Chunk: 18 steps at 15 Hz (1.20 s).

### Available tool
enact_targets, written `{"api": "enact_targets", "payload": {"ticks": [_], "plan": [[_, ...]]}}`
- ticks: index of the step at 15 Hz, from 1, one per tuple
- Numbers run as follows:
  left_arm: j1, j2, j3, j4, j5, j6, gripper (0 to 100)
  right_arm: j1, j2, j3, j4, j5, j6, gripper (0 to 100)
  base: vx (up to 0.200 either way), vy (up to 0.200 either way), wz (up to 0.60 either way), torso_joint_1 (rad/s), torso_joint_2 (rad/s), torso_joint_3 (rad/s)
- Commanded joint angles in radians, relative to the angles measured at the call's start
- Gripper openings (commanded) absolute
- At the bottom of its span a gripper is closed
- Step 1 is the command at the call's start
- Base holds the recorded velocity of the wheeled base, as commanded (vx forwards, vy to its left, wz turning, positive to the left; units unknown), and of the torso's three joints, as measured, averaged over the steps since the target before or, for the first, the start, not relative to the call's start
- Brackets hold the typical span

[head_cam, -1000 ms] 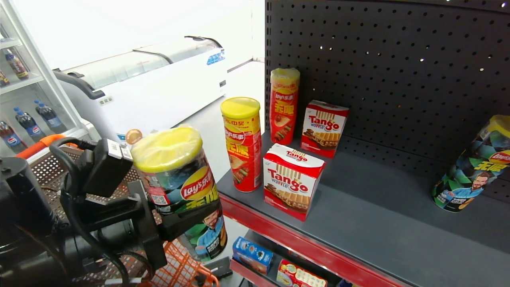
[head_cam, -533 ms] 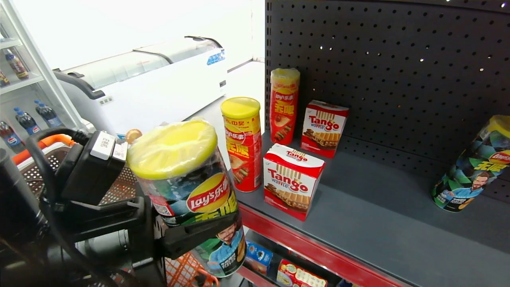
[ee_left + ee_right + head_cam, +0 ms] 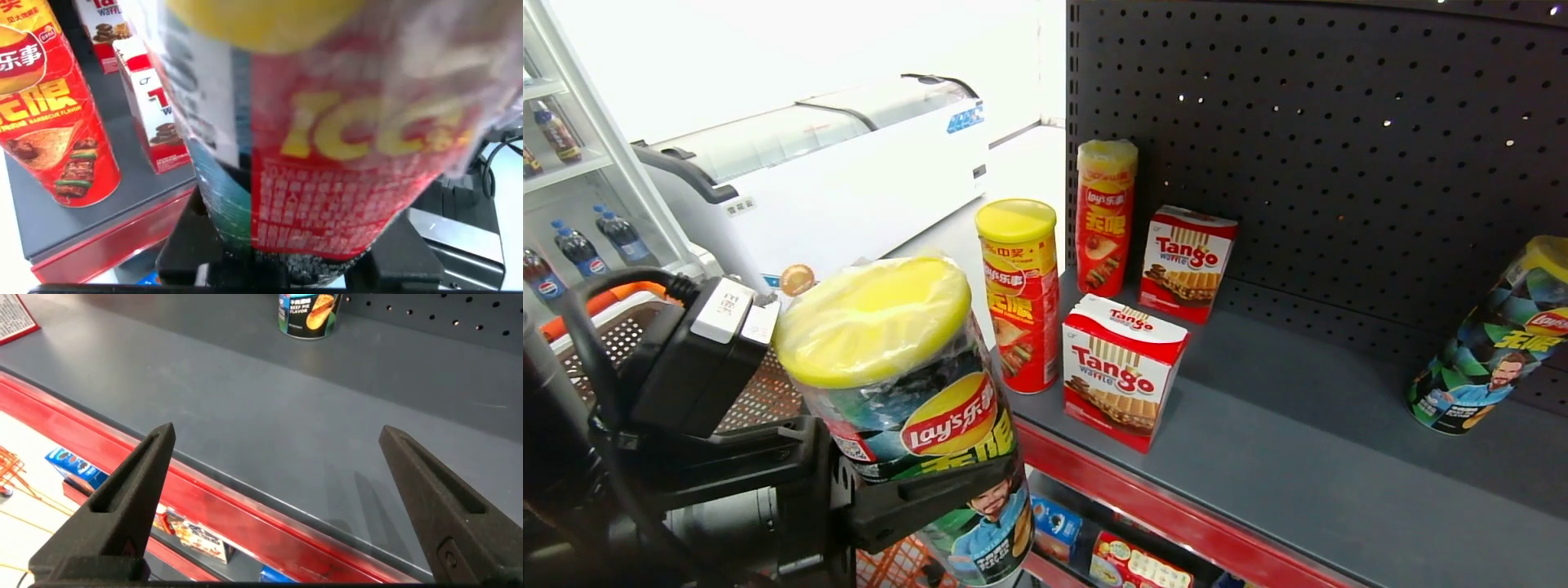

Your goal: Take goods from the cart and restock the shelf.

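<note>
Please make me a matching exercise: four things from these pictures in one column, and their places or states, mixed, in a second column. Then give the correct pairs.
Column one
1. nearest chip can
2. front red chip can
3. front wafer box
4. right gripper

Column two
A. open, over the shelf
B. upright at the shelf's left front corner
C. held in the left gripper
D. red and white, near the shelf's front edge

Pairs: 1-C, 2-B, 3-D, 4-A

Plastic-wrapped cylindrical chip can [image 3: 327, 155], yellow-lidded, clamped in black left gripper [image 3: 298, 265]. Beyond: red chip can [image 3: 57, 122], red-and-white wafer boxes [image 3: 159, 118], on grey shelf [image 3: 106, 214].
</note>
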Motion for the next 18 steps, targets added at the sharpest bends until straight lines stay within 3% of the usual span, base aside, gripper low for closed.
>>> {"api": "enact_targets", "payload": {"ticks": [1, 5, 12, 18], "plan": [[0.0, 0.0, 0.0, 0.0, 0.0, -0.001, 0, 0.0, 0.001, 0.0, 0.0, 0.0, -0.001, 100, 0.0, 0.0, -0.6, 0.002, 0.01, 0.007], [0.005, 0.001, 0.0, -0.002, 0.0, 0.001, 0, 0.0, 0.001, 0.0, -0.001, -0.001, -0.001, 100, 0.0, 0.0, -0.6, 0.005, 0.0, 0.001], [0.006, 0.003, 0.002, -0.002, 0.0, 0.001, 0, 0.0, 0.001, 0.0, 0.0, 0.0, -0.001, 100, 0.0, 0.0, 0.0, 0.0, 0.0, 0.0], [0.008, 0.004, 0.003, -0.002, 0.0, 0.001, 0, 0.0, 0.001, 0.0, 0.0, 0.0, -0.001, 100, 0.0, 0.0, -0.6, 0.004, 0.0, 0.001]]}}
